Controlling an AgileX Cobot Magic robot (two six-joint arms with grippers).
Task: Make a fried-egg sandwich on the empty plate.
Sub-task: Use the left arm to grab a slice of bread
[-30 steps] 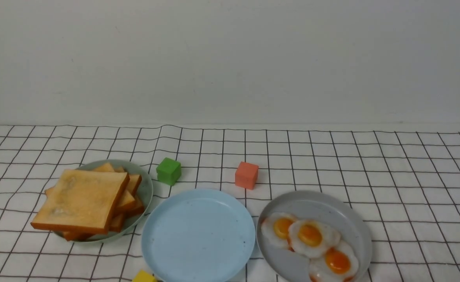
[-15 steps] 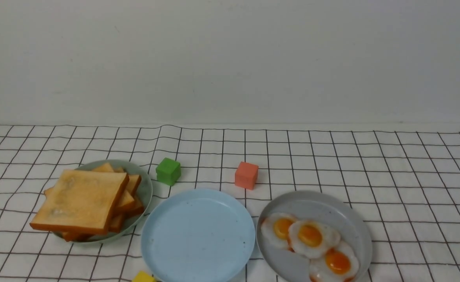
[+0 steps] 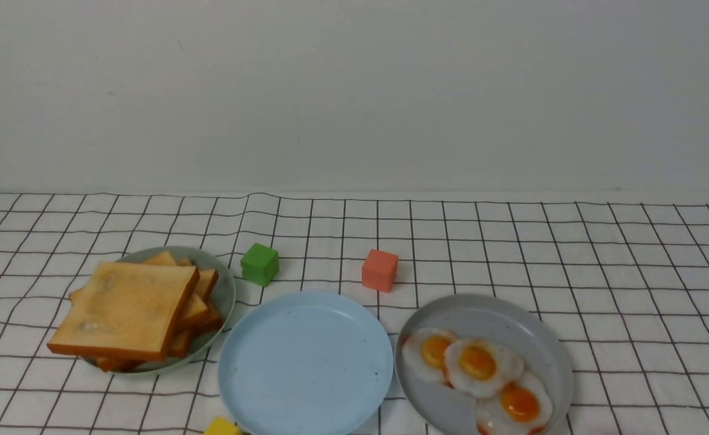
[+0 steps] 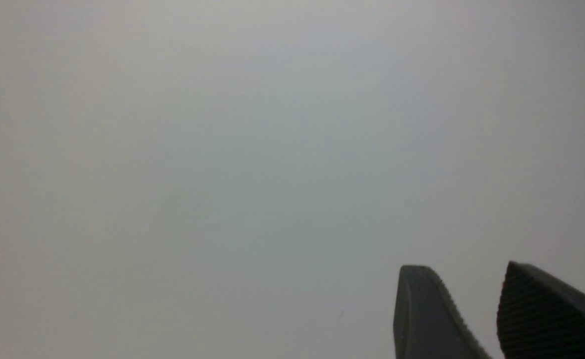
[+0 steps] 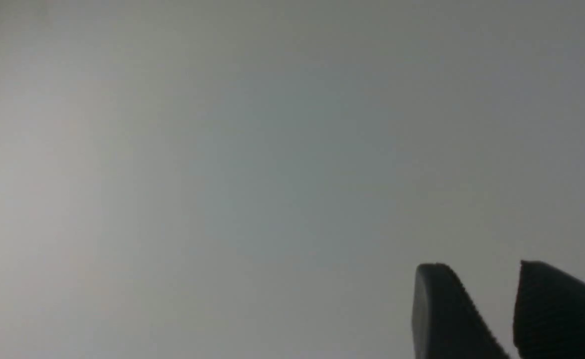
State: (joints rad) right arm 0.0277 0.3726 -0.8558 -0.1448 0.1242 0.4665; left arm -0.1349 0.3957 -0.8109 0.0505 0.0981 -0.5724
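The empty light-blue plate (image 3: 306,362) sits at the front centre of the checked cloth. A loose pile of toast slices (image 3: 128,308) lies on a pale green plate (image 3: 224,296) to its left. Three fried eggs (image 3: 478,362) lie on a grey plate (image 3: 499,314) to its right. No assembled sandwich is in view. Neither arm shows in the front view. My left gripper (image 4: 464,269) and my right gripper (image 5: 479,267) each show two dark fingertips with a gap between them and nothing held, against a blank grey wall.
A green cube (image 3: 259,264) and an orange-red cube (image 3: 380,270) stand behind the blue plate. A yellow cube (image 3: 221,427) pokes in at the front edge. The checked cloth (image 3: 632,272) stretches to the right and back to the wall.
A small dark shape at the bottom left corner of the front view one second ago is gone. Plates, toast, eggs and cubes have not moved.
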